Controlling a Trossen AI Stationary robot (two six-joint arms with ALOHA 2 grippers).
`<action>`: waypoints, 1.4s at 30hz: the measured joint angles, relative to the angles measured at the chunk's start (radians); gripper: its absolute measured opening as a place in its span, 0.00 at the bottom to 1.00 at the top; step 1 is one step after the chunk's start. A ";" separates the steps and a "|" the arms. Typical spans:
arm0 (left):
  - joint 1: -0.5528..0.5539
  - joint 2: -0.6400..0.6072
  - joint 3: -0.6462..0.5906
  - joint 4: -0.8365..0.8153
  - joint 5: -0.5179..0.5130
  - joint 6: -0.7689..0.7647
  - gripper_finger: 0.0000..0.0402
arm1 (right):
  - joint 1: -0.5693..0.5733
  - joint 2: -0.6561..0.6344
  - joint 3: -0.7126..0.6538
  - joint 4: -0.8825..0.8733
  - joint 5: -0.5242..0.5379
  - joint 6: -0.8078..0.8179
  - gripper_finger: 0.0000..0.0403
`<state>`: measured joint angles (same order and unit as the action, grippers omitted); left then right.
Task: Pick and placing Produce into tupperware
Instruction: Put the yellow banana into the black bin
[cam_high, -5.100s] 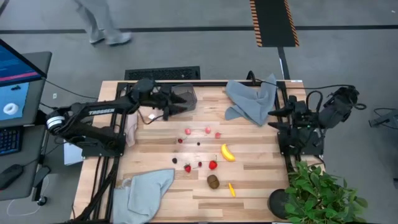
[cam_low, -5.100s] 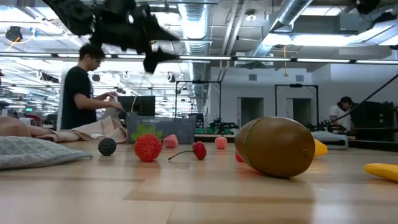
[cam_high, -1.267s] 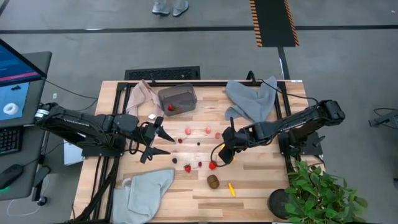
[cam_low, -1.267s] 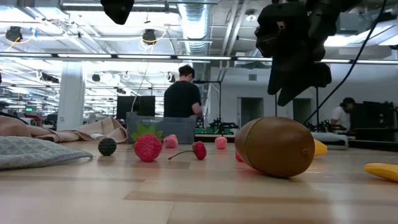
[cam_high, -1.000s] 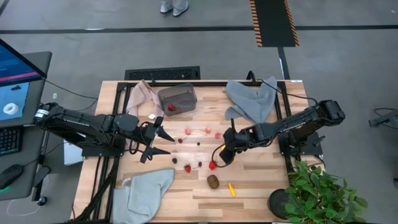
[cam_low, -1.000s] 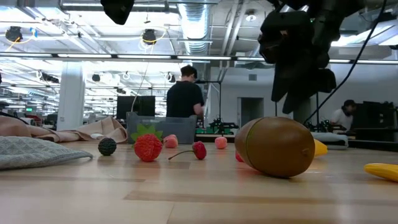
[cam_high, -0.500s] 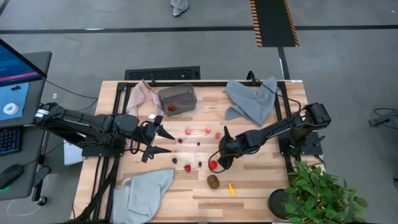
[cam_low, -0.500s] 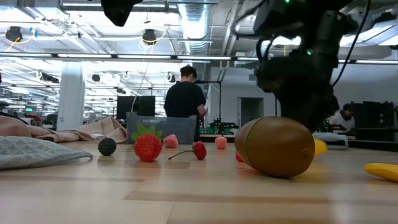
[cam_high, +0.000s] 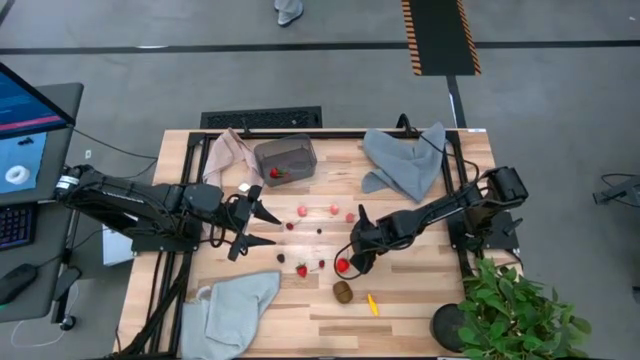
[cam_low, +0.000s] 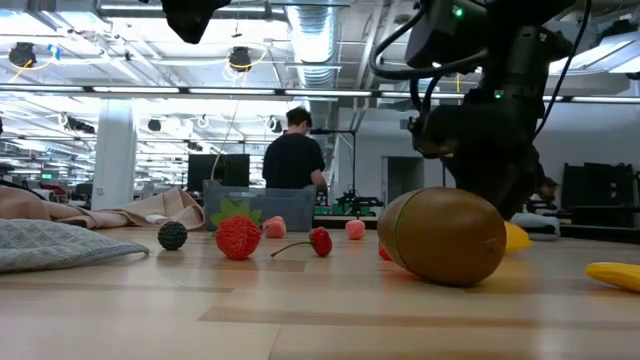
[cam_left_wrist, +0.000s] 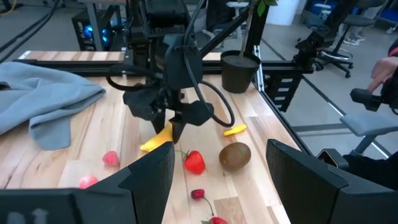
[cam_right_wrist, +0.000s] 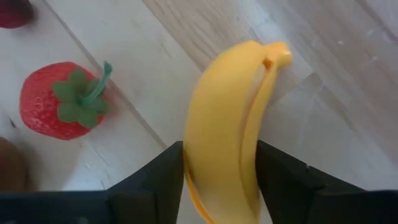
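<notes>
The yellow banana (cam_right_wrist: 227, 137) lies on the table right of centre, and my right gripper (cam_high: 355, 250) stands over it pointing down, shut on it. A red strawberry (cam_right_wrist: 59, 99) lies just beside it, with the brown kiwi (cam_high: 343, 291) and a small yellow piece (cam_high: 372, 304) nearer the front edge. The tupperware (cam_high: 285, 158) sits at the far left-centre with a strawberry (cam_high: 275, 172) inside. My left gripper (cam_high: 270, 230) hangs open above the table's left half, holding nothing. My right gripper has the banana's two long sides (cam_right_wrist: 189, 168) between its two fingers (cam_right_wrist: 155, 180), away from the stem end (cam_right_wrist: 277, 56). The fingers come from above, pointing steeply down, and lie across the banana. The banana rests on the table.
Pink and dark berries (cam_high: 305, 212) and another strawberry (cam_high: 301, 270) are scattered mid-table. Grey-blue cloths lie at the far right (cam_high: 405, 160) and near left (cam_high: 235, 305), a beige-pink cloth (cam_high: 225, 155) beside the tub. A potted plant (cam_high: 510, 310) stands at the near right corner.
My right gripper has come down from above the table's right side to the table, moving left and toward the near edge, and now stands over the banana. The banana and the other fruit have stayed where they lay.
</notes>
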<state>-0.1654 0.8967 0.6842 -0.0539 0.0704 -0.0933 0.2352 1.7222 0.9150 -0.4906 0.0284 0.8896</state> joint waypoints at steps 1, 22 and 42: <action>0.000 0.000 0.000 0.000 0.000 0.000 0.61 | 0.000 0.000 0.000 -0.002 0.000 -0.003 0.48; 0.000 0.000 0.000 0.000 0.000 0.000 0.61 | -0.029 0.000 0.020 0.030 0.001 -0.046 0.39; 0.000 0.000 0.000 -0.002 0.000 -0.001 0.61 | -0.160 0.000 0.208 0.035 0.026 -0.231 0.44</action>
<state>-0.1651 0.8967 0.6842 -0.0555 0.0704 -0.0940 0.0749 1.7218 1.1233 -0.4553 0.0540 0.6581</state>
